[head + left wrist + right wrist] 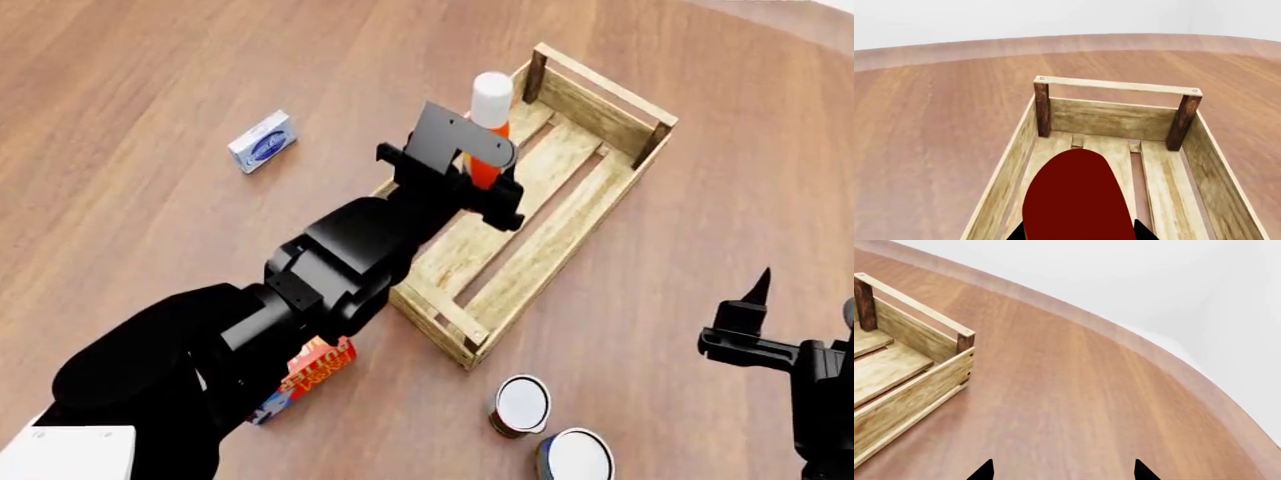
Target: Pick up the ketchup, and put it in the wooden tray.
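While my left gripper (483, 180) is clamping the ketchup (489, 125) by its orange-red body, I am holding the bottle upright over the wooden tray (561, 232), above the half of the slatted floor nearer the tray's near end. Its white cap is pointing up and its body is showing between my dark fingers. In my left wrist view the ketchup (1077, 197) is filling the lower middle as a dark red rounded shape, with the wooden tray (1111, 119) opening beyond it: two brown corner posts, a top rail joining them, and the pale floor slats running toward the end wall. Whether the bottle's base is touching the slats I cannot tell.

My right gripper (763, 320) is hanging over bare table (160, 70) off the tray's right long side, well apart from it, with its jaws spread wide and gripping nothing. In the right wrist view only its two black fingertips (984, 471) are showing, with one corner of the wooden tray (917, 375) off to the side.

A small blue-and-white box (262, 141) is lying on the table beyond the tray's left long side. A red-and-yellow box (310, 372) is peeking out beneath my left arm near the tray's near corner, and two cans (521, 405) are standing just beside each other a little past that corner.
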Tool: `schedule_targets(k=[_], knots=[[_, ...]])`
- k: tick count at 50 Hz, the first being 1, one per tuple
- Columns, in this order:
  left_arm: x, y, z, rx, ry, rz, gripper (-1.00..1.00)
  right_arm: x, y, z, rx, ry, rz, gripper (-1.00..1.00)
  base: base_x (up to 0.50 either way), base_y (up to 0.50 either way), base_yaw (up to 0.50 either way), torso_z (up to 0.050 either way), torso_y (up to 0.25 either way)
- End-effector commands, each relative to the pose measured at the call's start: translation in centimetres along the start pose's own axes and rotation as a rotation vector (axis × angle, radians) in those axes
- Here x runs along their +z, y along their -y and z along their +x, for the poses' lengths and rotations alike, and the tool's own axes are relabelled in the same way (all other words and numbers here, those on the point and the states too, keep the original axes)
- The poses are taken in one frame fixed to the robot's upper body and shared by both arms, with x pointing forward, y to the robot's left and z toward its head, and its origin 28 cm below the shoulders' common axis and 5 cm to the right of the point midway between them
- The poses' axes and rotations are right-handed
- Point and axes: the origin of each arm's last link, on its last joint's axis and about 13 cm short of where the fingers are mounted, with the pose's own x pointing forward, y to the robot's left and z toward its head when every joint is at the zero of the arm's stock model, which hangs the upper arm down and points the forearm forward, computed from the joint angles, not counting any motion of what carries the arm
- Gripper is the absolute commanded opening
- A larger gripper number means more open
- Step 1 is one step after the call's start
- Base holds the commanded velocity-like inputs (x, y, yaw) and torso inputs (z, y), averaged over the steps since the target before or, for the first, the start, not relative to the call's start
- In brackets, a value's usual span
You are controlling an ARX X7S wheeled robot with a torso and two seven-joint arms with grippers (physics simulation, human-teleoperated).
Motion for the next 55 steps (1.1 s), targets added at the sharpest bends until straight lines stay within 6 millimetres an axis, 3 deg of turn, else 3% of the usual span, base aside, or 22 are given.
schedule_targets(k=[1,55], knots=[[0.0,0.2,0.0,-0.001,-0.001,-0.017,-1.0,0.0,0.0,0.0,-0.009,-0.003,0.0,1.0,0.0,0.0,0.0,0.0,0.0],[-2.3,1.1,-0.6,-0.007,-0.125,-0.04,-1.0,0.0,0.0,0.0,-0.034,-0.027,-0.013,1.0,0.0,0.0,0.0,0.0,0.0]])
